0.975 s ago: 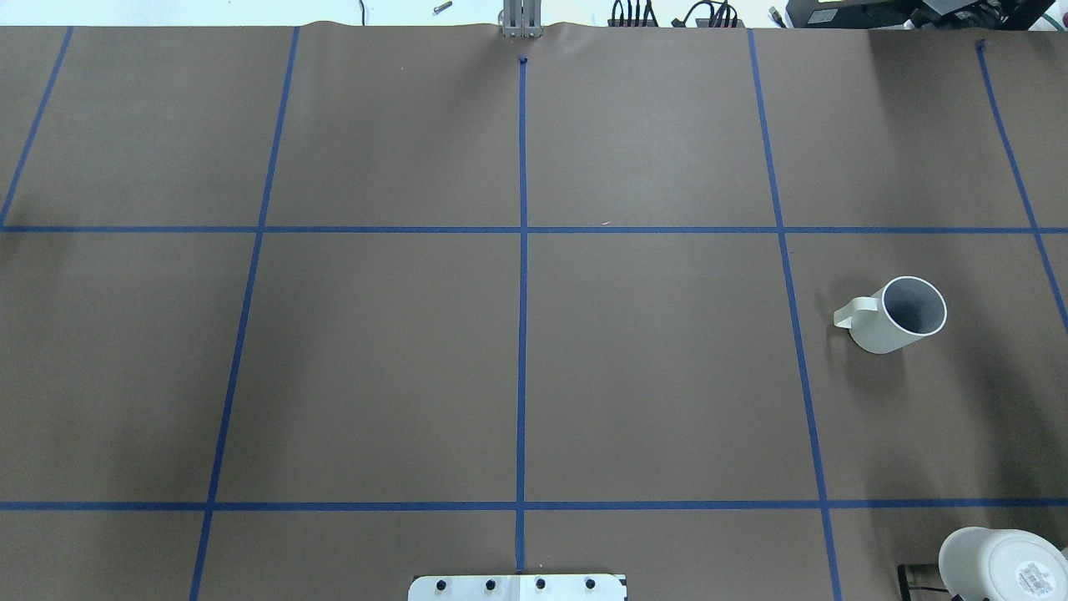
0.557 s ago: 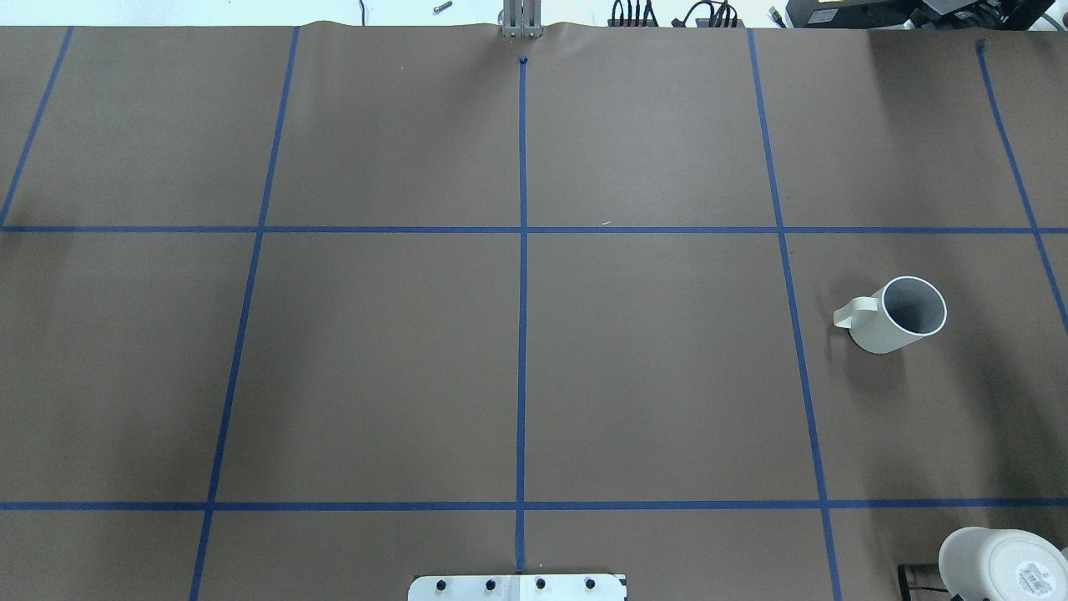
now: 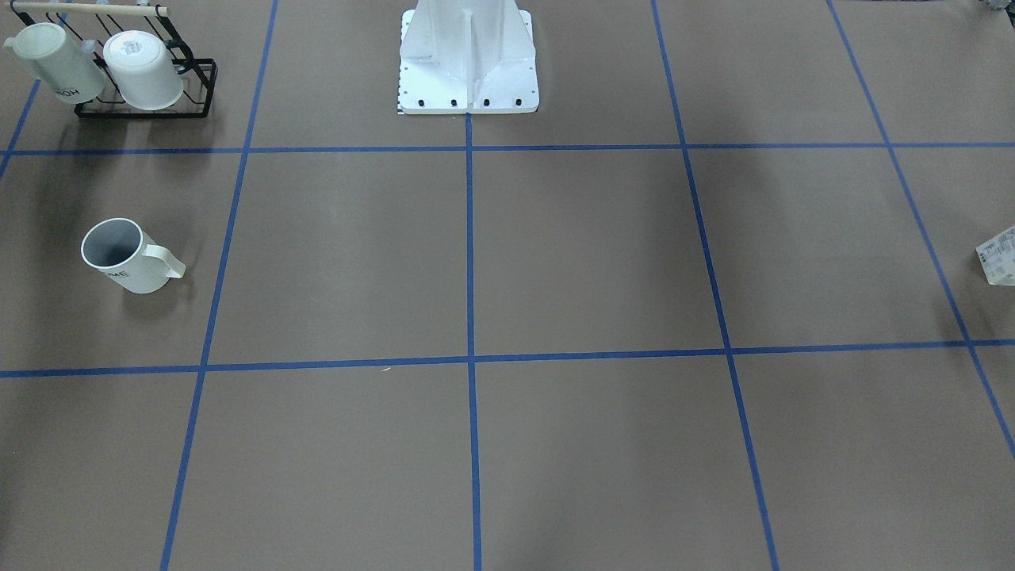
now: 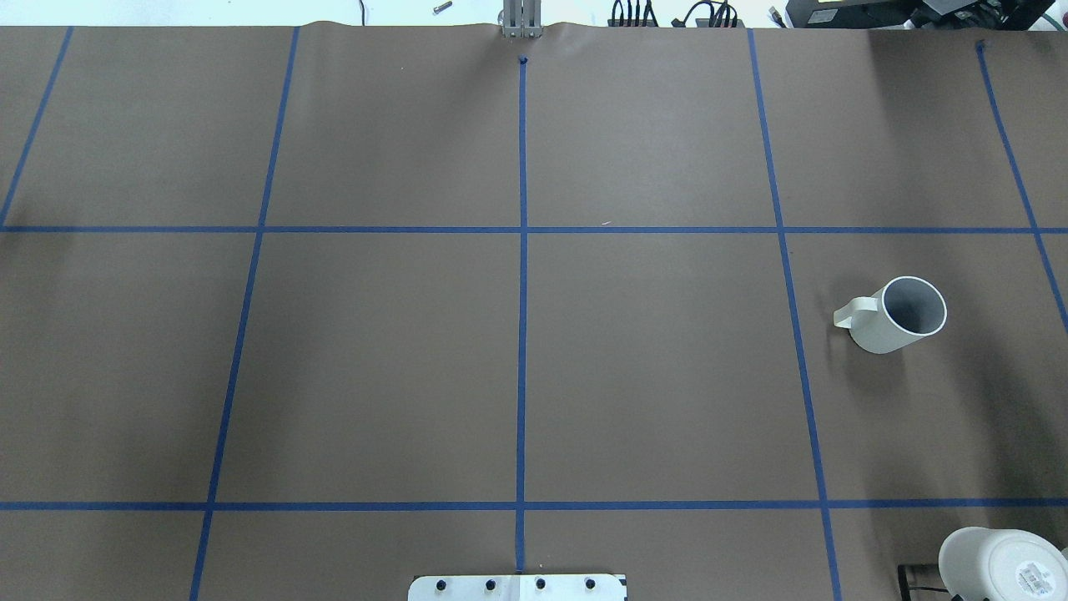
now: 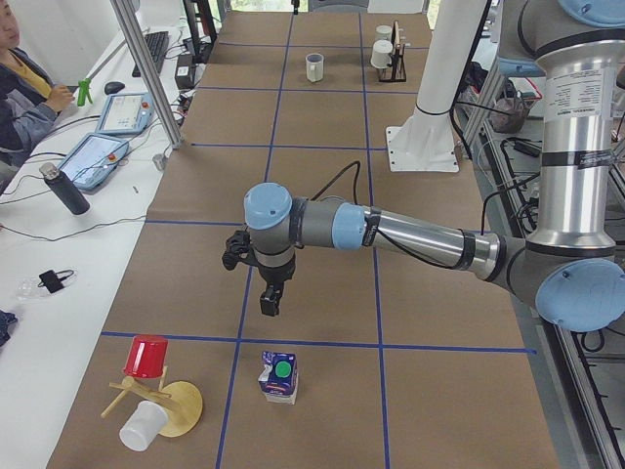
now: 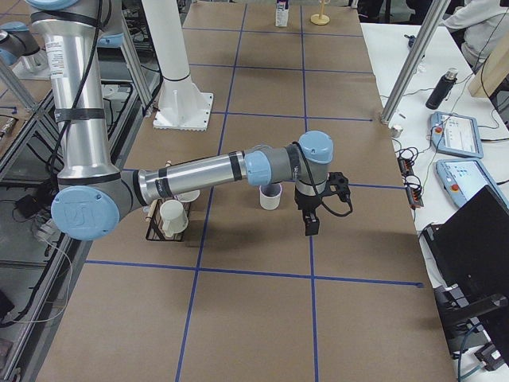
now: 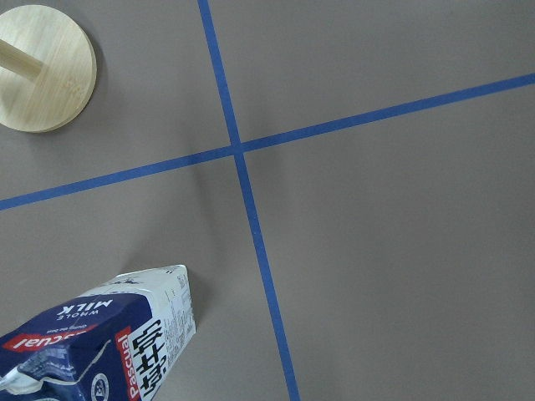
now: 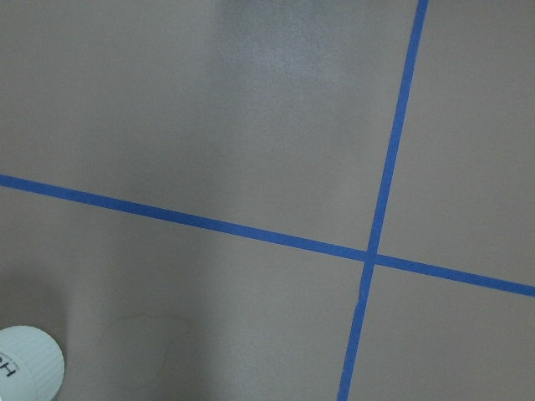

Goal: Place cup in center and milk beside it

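Note:
The cup stands upright on the brown table at the robot's right, its handle toward the centre. It also shows in the front view and the right side view. The milk stands at the robot's far left; its printed side shows in the left wrist view. My left gripper hangs above the table a little centre-ward of the milk. My right gripper hangs high above the table, well to the outer side of the cup. Neither touches anything. I cannot tell whether either is open or shut.
A black wire rack with two white mugs stands near the robot's base, on its right. A wooden stand with a red and a white cup sits by the milk. Operators' tablets lie on the side tables.

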`<state>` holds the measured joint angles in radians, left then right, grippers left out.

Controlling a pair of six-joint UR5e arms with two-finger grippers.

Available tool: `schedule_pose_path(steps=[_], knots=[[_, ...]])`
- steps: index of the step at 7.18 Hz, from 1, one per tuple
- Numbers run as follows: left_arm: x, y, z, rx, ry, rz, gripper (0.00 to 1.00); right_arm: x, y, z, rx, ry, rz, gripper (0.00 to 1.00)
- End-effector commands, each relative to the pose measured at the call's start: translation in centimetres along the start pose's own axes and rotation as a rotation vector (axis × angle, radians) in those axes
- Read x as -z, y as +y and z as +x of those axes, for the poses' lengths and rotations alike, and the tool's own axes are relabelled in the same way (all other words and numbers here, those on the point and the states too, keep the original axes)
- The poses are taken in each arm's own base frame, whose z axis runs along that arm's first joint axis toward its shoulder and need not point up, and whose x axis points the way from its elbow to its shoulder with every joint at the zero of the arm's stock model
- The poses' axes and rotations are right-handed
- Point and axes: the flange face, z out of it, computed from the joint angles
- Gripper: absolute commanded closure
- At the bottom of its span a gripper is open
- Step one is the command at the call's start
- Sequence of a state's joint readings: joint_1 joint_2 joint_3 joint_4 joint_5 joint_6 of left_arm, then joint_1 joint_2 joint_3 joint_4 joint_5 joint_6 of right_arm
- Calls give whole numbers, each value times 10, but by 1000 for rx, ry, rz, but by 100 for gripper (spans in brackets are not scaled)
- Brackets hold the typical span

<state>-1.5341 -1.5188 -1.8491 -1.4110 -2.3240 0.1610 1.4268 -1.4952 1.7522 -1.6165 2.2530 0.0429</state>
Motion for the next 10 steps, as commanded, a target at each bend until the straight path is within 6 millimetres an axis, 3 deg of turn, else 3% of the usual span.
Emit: schedule_pose_path(steps=[1,10], knots=[[1,-2,0,1,-2,3,1,4,9,-3,7,-1,8,0],[0,2,0,0,0,0,1,-2,20,-10,3,-98,-6,0]])
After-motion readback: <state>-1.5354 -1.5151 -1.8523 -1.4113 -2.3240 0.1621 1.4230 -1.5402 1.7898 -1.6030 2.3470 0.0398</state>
